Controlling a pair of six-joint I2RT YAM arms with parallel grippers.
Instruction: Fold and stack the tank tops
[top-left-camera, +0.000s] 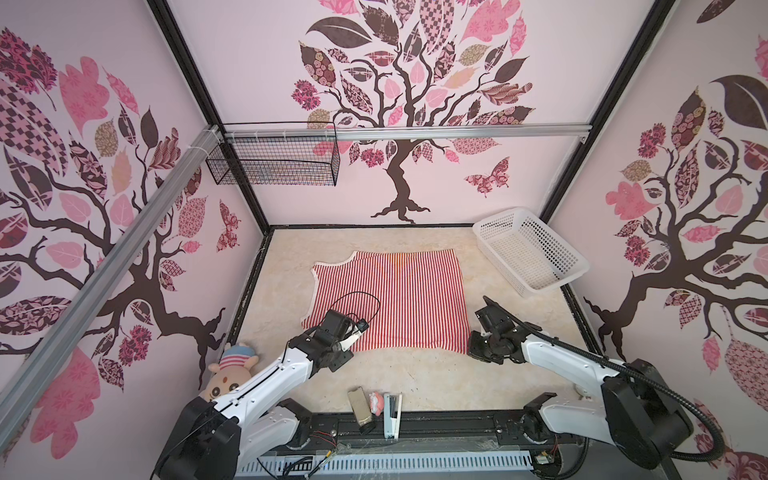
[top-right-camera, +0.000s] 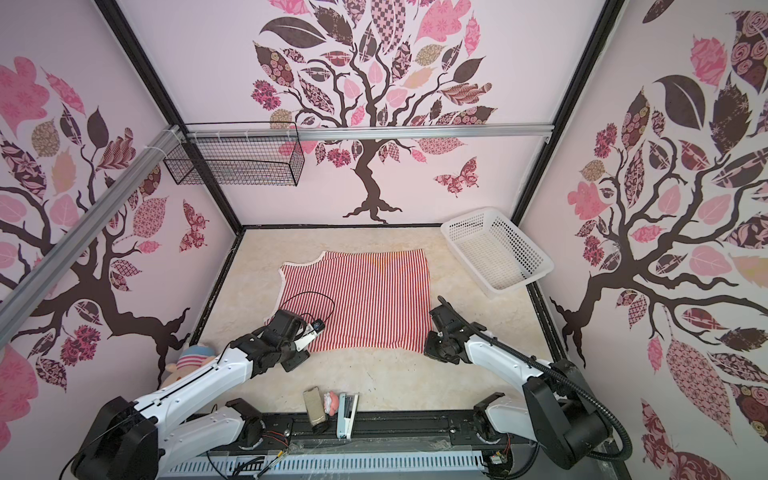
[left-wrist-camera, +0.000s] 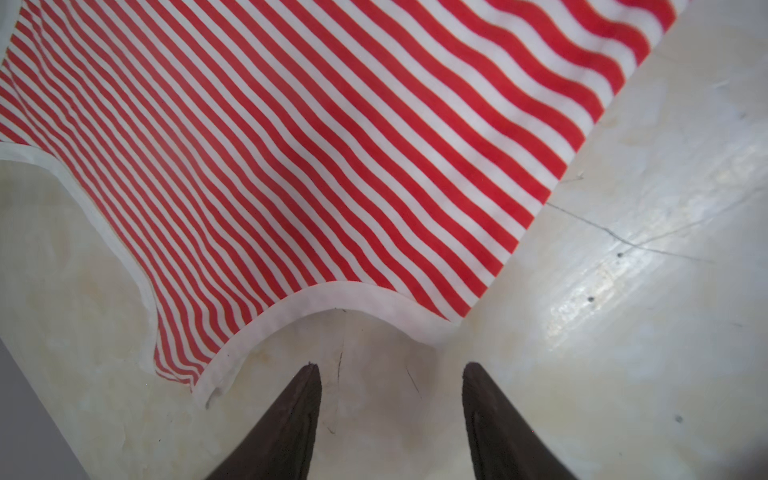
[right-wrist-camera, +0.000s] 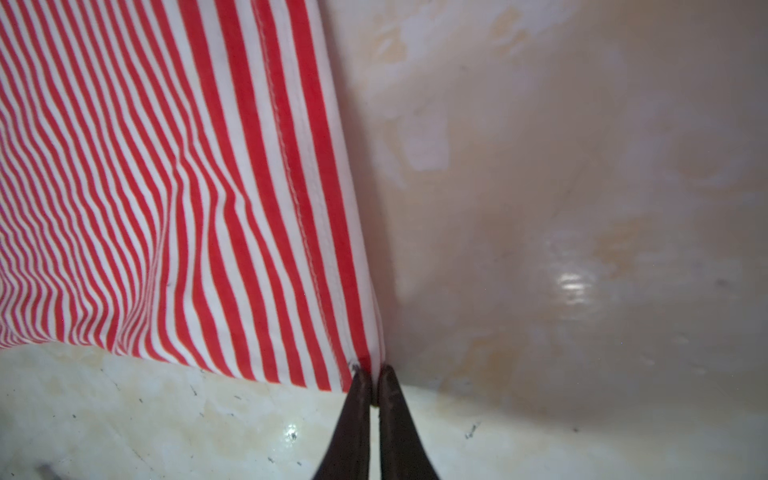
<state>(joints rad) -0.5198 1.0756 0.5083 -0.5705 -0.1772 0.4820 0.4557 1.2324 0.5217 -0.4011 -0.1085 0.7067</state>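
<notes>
One tank top (top-left-camera: 390, 299) (top-right-camera: 361, 299) with thin red-and-white stripes lies spread flat on the marbled table (top-left-camera: 415, 374). My right gripper (right-wrist-camera: 374, 370) (top-left-camera: 473, 348) is shut on its near right hem corner, and the striped cloth (right-wrist-camera: 166, 187) rises slightly from the pinch. My left gripper (left-wrist-camera: 390, 365) (top-left-camera: 332, 323) stands open at the near left corner. Its fingers are over bare table, just short of the white trim (left-wrist-camera: 340, 291), with nothing between them. Striped fabric (left-wrist-camera: 291, 145) fills the left wrist view beyond.
A white plastic basket (top-left-camera: 532, 253) sits at the back right corner. A plush doll (top-left-camera: 232, 370) leans by the left arm. A black wire basket (top-left-camera: 274, 162) hangs on the back wall. Small items (top-left-camera: 374, 407) lie at the table's front edge.
</notes>
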